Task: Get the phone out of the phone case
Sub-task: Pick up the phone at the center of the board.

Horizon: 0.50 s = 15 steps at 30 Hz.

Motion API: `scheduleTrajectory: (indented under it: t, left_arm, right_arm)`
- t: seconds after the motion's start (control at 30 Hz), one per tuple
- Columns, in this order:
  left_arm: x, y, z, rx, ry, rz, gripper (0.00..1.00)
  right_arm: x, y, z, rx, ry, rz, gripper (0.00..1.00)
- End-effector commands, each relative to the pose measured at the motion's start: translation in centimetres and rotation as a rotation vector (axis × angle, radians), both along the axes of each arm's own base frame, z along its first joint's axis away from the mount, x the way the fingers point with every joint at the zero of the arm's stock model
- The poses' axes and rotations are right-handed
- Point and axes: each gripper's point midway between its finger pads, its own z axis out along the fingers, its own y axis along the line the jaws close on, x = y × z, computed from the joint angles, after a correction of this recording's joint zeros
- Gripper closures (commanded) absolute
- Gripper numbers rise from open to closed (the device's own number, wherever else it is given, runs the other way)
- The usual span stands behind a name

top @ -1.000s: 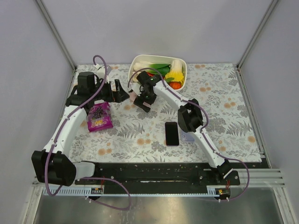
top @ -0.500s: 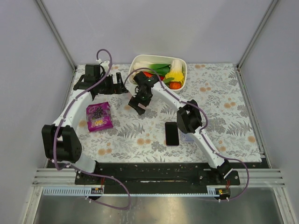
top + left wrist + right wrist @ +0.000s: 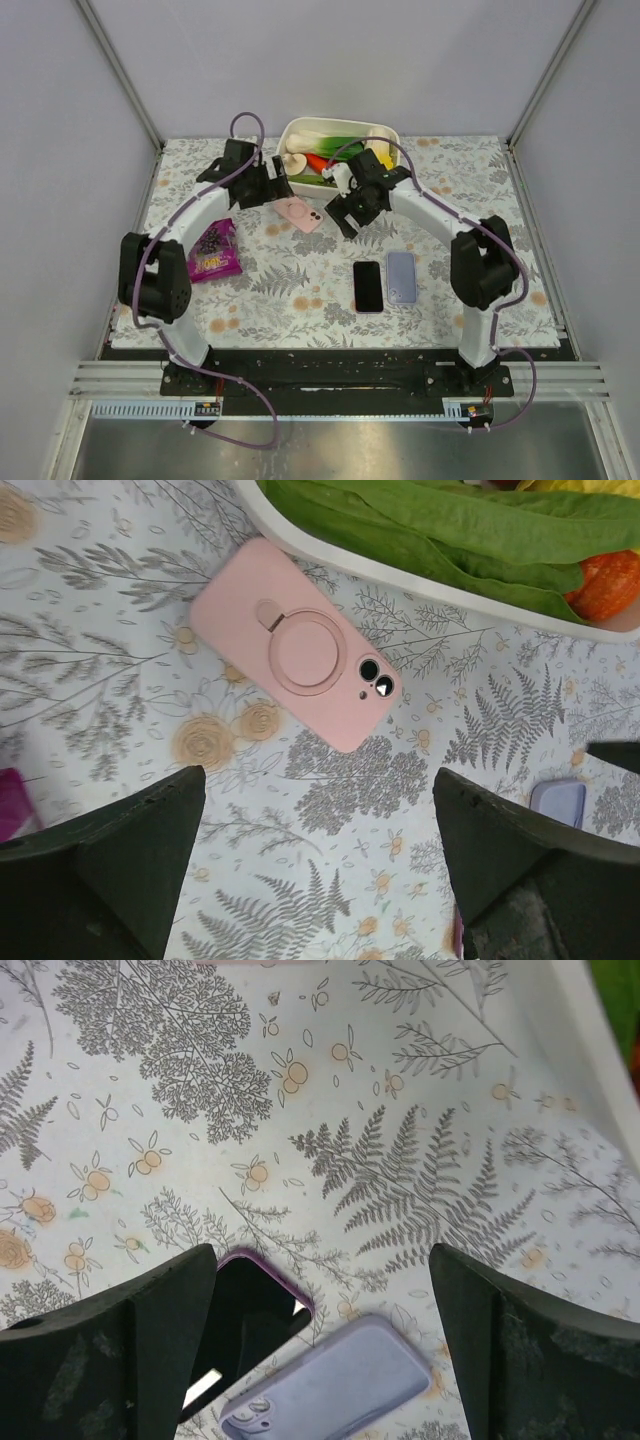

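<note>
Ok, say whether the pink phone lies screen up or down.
Screen down: the pink case shows its back, with ring and camera lenses, facing up.

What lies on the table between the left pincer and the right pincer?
The pink phone lies back up between the left pincer and the right pincer, and neither touches it. The top view shows this.

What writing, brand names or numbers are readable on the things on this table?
Nothing legible in any view.
On the purple snack bag: print too small and blurred to read.
On the pink phone case: no text.
On the lavender case and the black phone: no text.
</note>
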Motion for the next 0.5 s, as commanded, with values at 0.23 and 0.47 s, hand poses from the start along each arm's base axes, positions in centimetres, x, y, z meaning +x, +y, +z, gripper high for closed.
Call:
scheduleTrajectory:
  t: [0.23,0.47]
  left_arm:
    - [2.0,-5.9,-7.0,0.178,0.177,0.210,0.01]
    - [2.3,-7.6,-8.9,0.174,0.291,0.306,0.01]
  right_arm:
    - [-0.4,-4.7,4.8,0.071,-0.181,-0.128,0.03]
    - [-1.6,-7.2,4.4,0.118,-0.134,-0.170,0.03]
